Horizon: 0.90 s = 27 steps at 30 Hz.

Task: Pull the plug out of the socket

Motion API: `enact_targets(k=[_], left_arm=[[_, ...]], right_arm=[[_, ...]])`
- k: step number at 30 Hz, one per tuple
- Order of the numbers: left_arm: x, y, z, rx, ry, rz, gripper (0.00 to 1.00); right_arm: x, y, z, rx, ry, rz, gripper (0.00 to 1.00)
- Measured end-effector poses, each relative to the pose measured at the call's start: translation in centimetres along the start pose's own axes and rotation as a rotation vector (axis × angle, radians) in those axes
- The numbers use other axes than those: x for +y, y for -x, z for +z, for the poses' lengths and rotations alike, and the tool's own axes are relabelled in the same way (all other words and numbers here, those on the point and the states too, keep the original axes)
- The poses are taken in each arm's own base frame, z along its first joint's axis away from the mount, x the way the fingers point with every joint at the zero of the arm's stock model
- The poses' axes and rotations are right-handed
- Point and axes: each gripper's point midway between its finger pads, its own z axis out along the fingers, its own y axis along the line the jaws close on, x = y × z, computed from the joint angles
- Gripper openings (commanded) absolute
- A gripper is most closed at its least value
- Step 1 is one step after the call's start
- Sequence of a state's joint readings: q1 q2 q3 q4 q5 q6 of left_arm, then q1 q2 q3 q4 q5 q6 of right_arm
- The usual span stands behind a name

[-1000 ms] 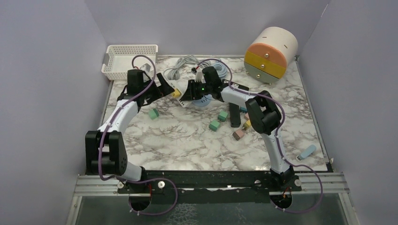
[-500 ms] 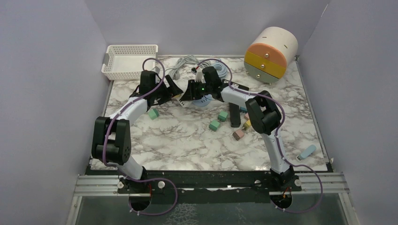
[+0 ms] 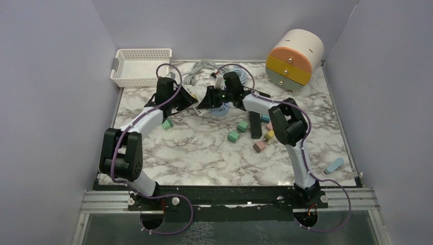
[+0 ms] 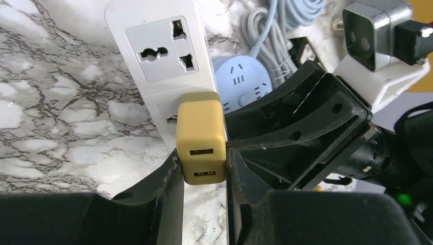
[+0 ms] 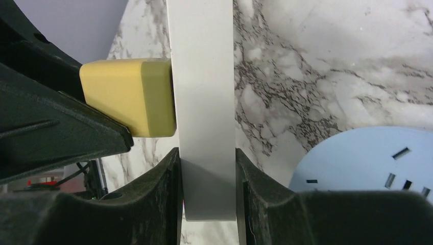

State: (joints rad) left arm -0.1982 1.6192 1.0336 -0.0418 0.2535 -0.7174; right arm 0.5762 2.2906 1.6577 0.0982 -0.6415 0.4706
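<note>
The left tool (image 4: 202, 172) was closed down to a narrow gap, its two black fingers (image 4: 171, 178) pressing the opposite sides of the yellow USB charger plug (image 4: 200, 127) near the end that carries the two USB ports. The plug sat seated in the second outlet of the white power strip (image 4: 163, 46), its body flush against the strip's face in the right wrist view. The outlet above it on the strip was unoccupied.

The right tool (image 5: 207, 178) was likewise nearly closed, its fingers clamped on the outlet face and the back of the strip, just beside the plug. In the left wrist view its black jaws stood right next to the left tool's right finger, close enough that I cannot tell whether they touched.

In the top view both arms reached to the far middle of the marbled tabletop (image 3: 204, 163), where the two tools met over the strip. A round pale-blue socket hub (image 5: 367, 168) lay just beyond the strip on the right arm's side, with a coil of grey cable (image 3: 201, 69) behind it.

A white mesh basket (image 3: 140, 66) stood at the far left corner, and a drum-shaped drawer unit (image 3: 295, 58) at the far right. Small coloured blocks (image 3: 233, 136) lay scattered right of centre, one green block (image 3: 166, 124) under the left arm.
</note>
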Motion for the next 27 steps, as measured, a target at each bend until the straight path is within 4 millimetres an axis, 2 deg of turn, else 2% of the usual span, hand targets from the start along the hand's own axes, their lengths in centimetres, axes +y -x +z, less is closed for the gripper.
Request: enact_targets(k=[3,5,8,10,12,13,15,18,20,23,25,27], left_arm=[[-0.3,0.5,-1.6,-0.025,-0.083,-0.069,0.00],[0.1,0.9,-2.3,-0.011,-0.144,-0.131,0.00],[1.4,1.6,-1.8,-0.049,-0.009,-0.062,0.00],[-0.3,1.9,-1.9,-0.078,0.000,0.023,0.00],[-2.7,1.7,-2.9,-0.097,-0.135,0.027,0.00],[-2.8,2.0,-3.6,-0.108,-0.197,-0.002,0.00],[-1.1,3.1,-4.1,-0.122,-0.227,-0.063,0.00],[3.3,3.8,-2.7,-0.133,0.008,-0.031,0.00],[2.4,3.2,-2.3,-0.113,0.066,0.067,0.00],[-0.5,1.6,-3.0,-0.083,-0.073,0.124,0.00],[0.3,1.5,-3.8,-0.085,-0.147,0.060,0.00],[2.5,1.8,-3.5,-0.076,-0.110,0.014,0.00]], right_arm=[[1.1,0.6,-0.4,-0.009,0.052,-0.020,0.01],[1.2,0.9,-0.5,-0.020,0.043,-0.036,0.01],[-0.5,1.0,-1.1,-0.015,-0.001,-0.029,0.01],[-1.7,1.2,-1.6,-0.019,-0.031,-0.023,0.01],[-2.4,1.3,-2.0,-0.022,-0.048,-0.020,0.01],[-2.5,1.3,-2.1,-0.021,-0.053,-0.014,0.01],[-2.8,1.4,-2.2,-0.021,-0.056,-0.010,0.01],[-2.8,1.4,-2.2,-0.023,-0.059,-0.014,0.01],[-2.9,1.3,-2.1,-0.021,-0.067,-0.017,0.01],[-2.9,1.2,-2.1,-0.018,-0.070,-0.017,0.01],[-2.9,1.2,-2.1,-0.017,-0.071,-0.016,0.01],[-2.9,1.1,-2.1,-0.016,-0.072,-0.015,0.01]])
